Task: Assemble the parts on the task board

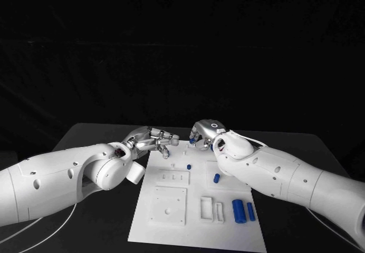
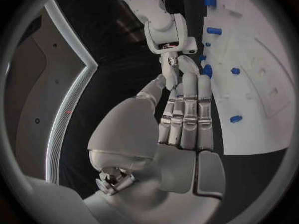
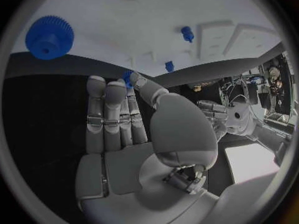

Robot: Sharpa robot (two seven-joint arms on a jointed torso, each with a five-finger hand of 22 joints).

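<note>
At the board's (image 1: 199, 219) far edge both hands meet: the left hand (image 1: 156, 141) hovers by the far left corner with its fingers side by side and slightly bent, nothing in them, while the right hand (image 1: 207, 136) pinches a small blue part (image 3: 127, 77) between thumb and fingertips just past that edge. On the board lie two blue cylinders (image 1: 243, 210) near the right side, a blue peg (image 1: 217, 178) mid-board, a smaller one (image 1: 188, 166) beside it, and a blue gear (image 3: 49, 37).
</note>
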